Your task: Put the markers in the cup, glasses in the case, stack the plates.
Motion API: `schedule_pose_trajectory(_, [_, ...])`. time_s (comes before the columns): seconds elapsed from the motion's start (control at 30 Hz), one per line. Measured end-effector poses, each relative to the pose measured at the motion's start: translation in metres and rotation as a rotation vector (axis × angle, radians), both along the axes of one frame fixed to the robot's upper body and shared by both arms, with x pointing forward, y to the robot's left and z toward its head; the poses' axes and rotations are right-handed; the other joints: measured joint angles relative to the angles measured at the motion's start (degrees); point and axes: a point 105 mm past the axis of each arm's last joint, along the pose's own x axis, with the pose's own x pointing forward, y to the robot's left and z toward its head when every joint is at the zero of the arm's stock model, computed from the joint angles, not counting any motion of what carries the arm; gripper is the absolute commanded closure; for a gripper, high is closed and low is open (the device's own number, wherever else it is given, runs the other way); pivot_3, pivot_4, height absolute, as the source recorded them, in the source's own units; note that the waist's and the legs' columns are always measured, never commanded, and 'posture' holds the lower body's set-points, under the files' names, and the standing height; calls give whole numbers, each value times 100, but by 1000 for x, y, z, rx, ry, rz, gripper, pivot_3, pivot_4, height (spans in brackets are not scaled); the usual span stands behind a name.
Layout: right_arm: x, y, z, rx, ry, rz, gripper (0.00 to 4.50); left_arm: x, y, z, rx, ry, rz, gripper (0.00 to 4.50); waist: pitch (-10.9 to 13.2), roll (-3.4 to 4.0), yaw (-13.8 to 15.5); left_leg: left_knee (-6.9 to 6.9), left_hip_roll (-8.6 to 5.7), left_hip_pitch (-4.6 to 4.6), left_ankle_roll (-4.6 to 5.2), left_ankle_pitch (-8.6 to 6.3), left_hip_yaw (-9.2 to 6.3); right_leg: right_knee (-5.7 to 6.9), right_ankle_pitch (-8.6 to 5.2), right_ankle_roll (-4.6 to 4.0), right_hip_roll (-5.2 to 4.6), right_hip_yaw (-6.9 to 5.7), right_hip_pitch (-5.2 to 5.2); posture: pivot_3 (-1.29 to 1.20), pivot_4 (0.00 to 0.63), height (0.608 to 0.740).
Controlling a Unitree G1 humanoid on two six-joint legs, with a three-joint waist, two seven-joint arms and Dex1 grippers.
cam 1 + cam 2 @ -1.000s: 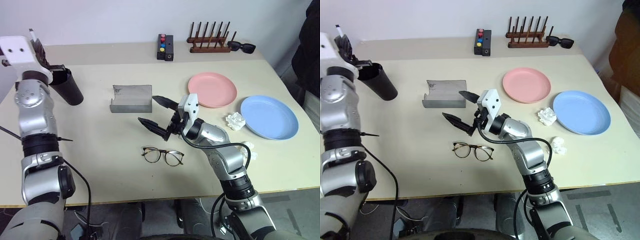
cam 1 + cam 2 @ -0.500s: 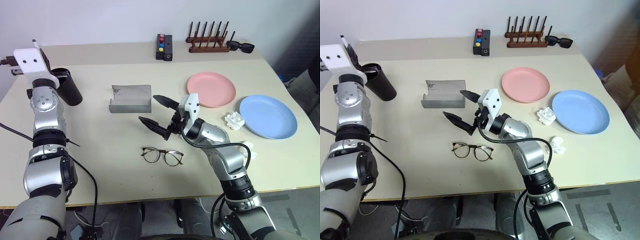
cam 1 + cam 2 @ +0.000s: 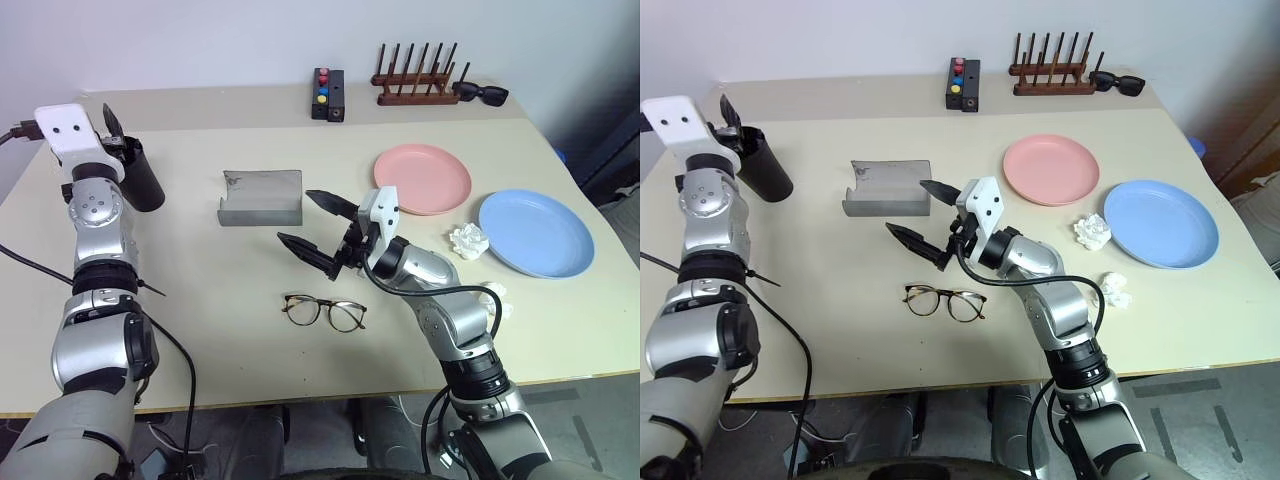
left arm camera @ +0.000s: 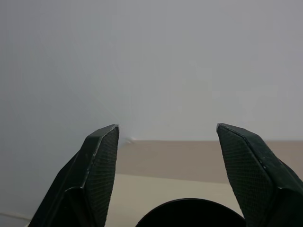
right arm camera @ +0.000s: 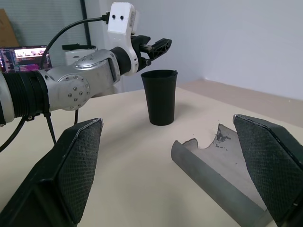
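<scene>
My fingers [image 5: 80, 163] are black with a fine cross-hatched texture on the pads. The cup [image 5: 161, 97] is plain black; the case [image 3: 261, 197] is dull grey with a dark smudge. One plate [image 3: 424, 179] is salmon pink, the other plate [image 3: 537, 233] light blue. The glasses [image 3: 325, 311] have thin dark rims, on a cream table [image 3: 220, 290].

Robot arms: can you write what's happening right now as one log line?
left gripper: open, above cup | right gripper: open, empty, over table | glasses: on table | case: open
</scene>
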Motion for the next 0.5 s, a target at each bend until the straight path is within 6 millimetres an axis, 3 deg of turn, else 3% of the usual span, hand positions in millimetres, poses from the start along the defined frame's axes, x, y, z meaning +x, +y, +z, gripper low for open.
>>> schedule_pose_trajectory(0.17, [0, 0, 0, 0, 0, 0, 0, 3, -9, 0, -36, -16, -64, 1048, 0, 0, 1, 0, 0, -1, 0, 0, 0, 0, 0, 0, 0, 0, 0, 0, 150, 740])
schedule_pose_trajectory(0.2, [0, 0, 0, -1, 0, -1, 0, 4, -15, 3, -45, -26, -111, 770, 1, -1, -1, 0, 0, -1, 0, 0, 0, 0, 0, 0, 0, 0, 0, 0, 150, 740])
schedule_pose_trajectory(0.27, [0, -1, 0, -2, 0, -1, 0, 6, -30, 15, -51, -45, -266, 194, 1, -1, -6, 0, 0, -2, 0, 0, 0, -1, 0, 0, 0, 0, 0, 0, 150, 740])
schedule_pose_trajectory(0.37, [0, -1, -1, -2, 1, -3, 0, 4, -60, 30, 23, -15, -507, 88, 1, -1, -12, 0, 0, -2, 0, 0, 0, 0, 0, -1, 0, 1, 0, 0, 150, 740])
schedule_pose_trajectory(0.5, [0, -1, -1, -4, 3, -8, 0, -2, -94, 12, 175, 215, -746, 88, 2, 3, -46, -2, 1, 3, 1, 0, 0, 4, 0, -2, 5, 3, 0, 0, 150, 740])
